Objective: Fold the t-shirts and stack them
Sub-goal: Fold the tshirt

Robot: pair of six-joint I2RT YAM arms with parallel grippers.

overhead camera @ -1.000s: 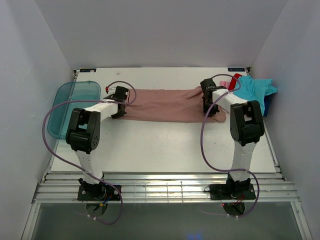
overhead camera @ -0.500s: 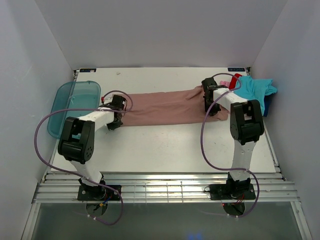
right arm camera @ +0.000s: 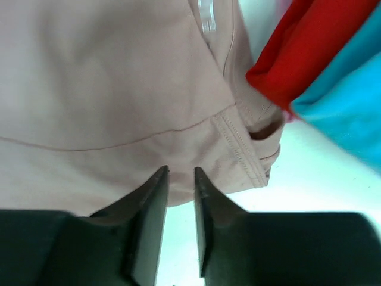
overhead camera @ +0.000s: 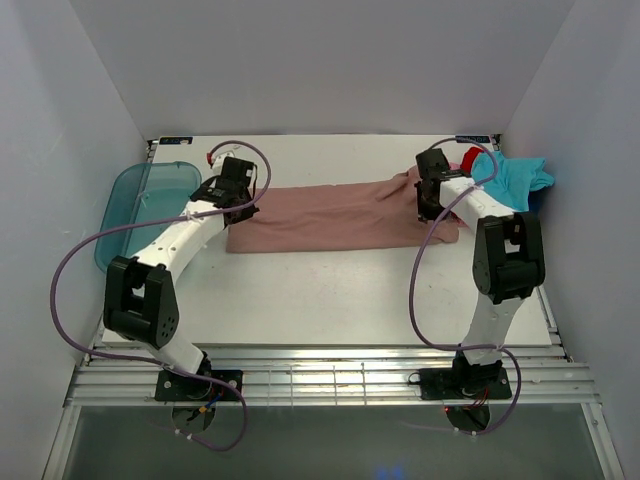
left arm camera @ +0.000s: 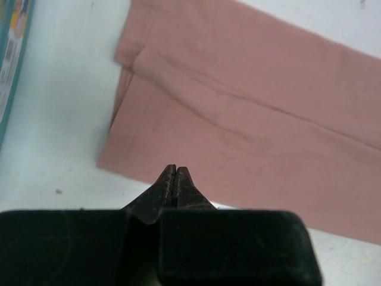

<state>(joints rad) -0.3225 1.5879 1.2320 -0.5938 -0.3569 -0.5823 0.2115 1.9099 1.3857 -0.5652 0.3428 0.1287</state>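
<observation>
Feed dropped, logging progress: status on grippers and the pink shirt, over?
Left gripper shut, empty; right gripper open, empty. Dusty-pink cloth t-shirt flat, folded into a long strip, ungripped. Red and turquoise shirt heap crowds its right end.

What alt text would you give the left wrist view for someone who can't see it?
A dusty-pink t-shirt, folded into a long band, lies flat on a white table. The left hand, shut and empty, points at the shirt's near edge. A teal tray shows at the upper left.
</observation>
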